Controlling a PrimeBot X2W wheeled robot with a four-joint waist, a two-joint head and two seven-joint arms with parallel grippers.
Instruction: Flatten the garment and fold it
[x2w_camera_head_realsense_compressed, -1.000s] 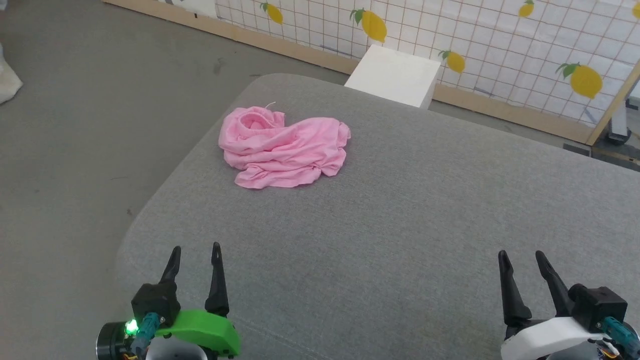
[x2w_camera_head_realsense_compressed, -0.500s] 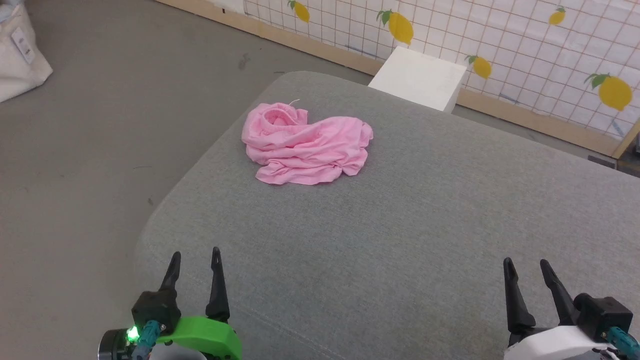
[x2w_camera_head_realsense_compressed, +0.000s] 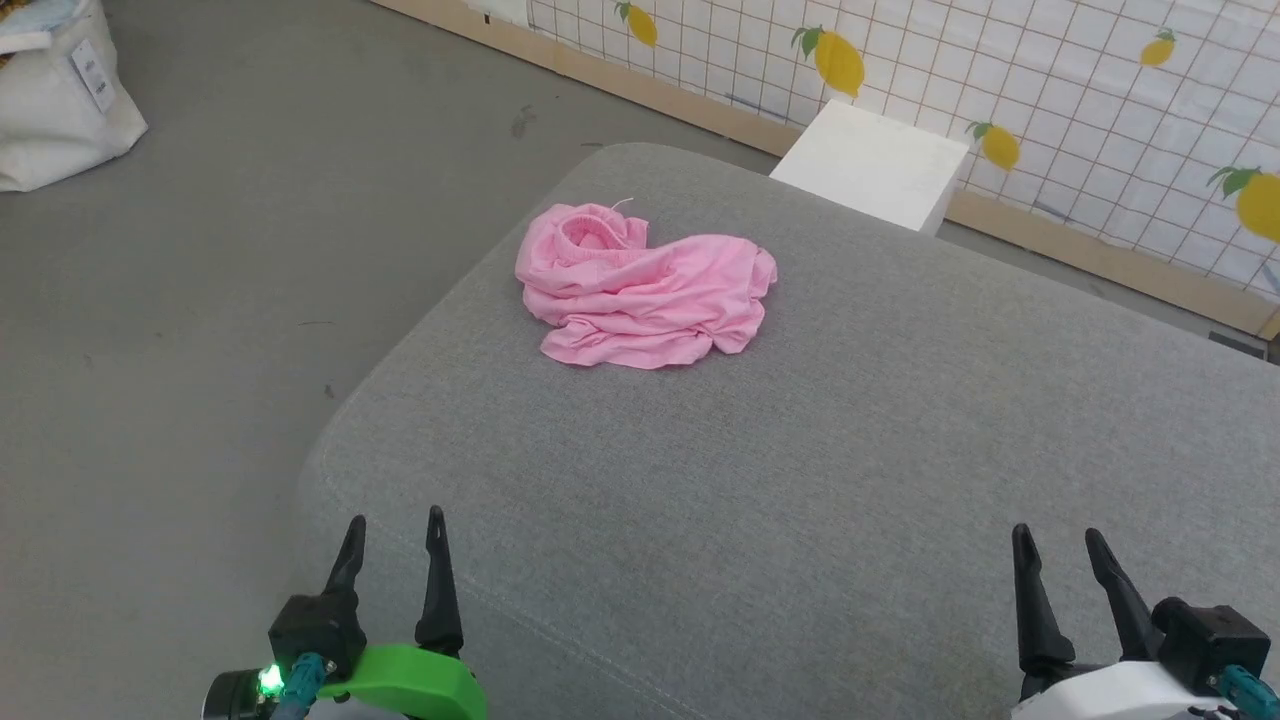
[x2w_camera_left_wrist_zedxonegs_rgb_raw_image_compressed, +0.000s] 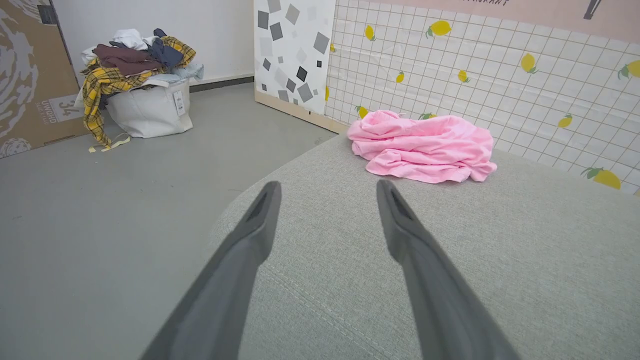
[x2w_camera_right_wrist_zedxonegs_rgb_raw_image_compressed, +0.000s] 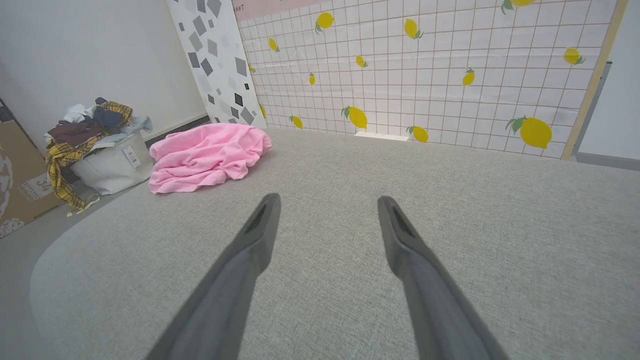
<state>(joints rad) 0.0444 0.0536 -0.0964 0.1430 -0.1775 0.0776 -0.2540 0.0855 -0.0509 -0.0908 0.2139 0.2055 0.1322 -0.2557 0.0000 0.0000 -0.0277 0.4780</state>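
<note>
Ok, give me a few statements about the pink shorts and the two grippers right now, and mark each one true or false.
1. The garment lies bunched on the grey cushion. True.
2. The left gripper is shut on the garment. False: it is open, apart from the garment, over the cushion's near edge.
3. The right gripper is open and holds nothing. True.
4. The garment is folded into a neat rectangle. False: it is a wrinkled heap.
5. A white bag heaped with clothes stands on the floor. True.
</note>
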